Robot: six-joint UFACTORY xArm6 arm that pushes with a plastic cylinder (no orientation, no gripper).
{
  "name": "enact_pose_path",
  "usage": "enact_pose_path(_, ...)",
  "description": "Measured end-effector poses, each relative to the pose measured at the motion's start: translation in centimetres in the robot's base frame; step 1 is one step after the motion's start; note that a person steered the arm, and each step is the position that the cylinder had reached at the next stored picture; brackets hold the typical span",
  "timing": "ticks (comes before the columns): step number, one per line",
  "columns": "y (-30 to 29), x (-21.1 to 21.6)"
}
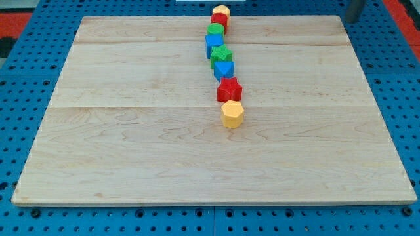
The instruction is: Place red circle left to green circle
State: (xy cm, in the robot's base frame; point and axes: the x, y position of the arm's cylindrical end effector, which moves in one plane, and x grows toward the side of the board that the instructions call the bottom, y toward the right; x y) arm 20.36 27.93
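Note:
Several blocks stand in a line down the middle of the wooden board (pixel 131 131). From the view's top they are a yellow block (pixel 221 10), the red circle (pixel 219 19), the green circle (pixel 216 30), a blue block (pixel 214 43), a green star (pixel 221 54), a blue triangle (pixel 224 69), a red star (pixel 229 88) and a yellow hexagon (pixel 232 113). The red circle touches the green circle just below it, slightly to its left. My tip (pixel 352 20) shows at the view's top right, beyond the board's corner and far from all the blocks.
The board lies on a blue perforated base (pixel 13 98) that shows on all sides. A red area (pixel 400 10) shows at the view's top right corner.

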Motion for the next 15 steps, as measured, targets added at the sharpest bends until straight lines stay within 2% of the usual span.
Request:
enact_pose_path(2, -8.7, -1.2)
enact_pose_path(5, -16.9, -1.2)
enact_pose_path(7, -16.8, -1.1)
enact_pose_path(10, -19.6, -1.1)
enact_pose_path(11, -17.6, -1.1)
enact_pose_path(13, -17.7, -1.2)
enact_pose_path(15, -21.9, -1.1)
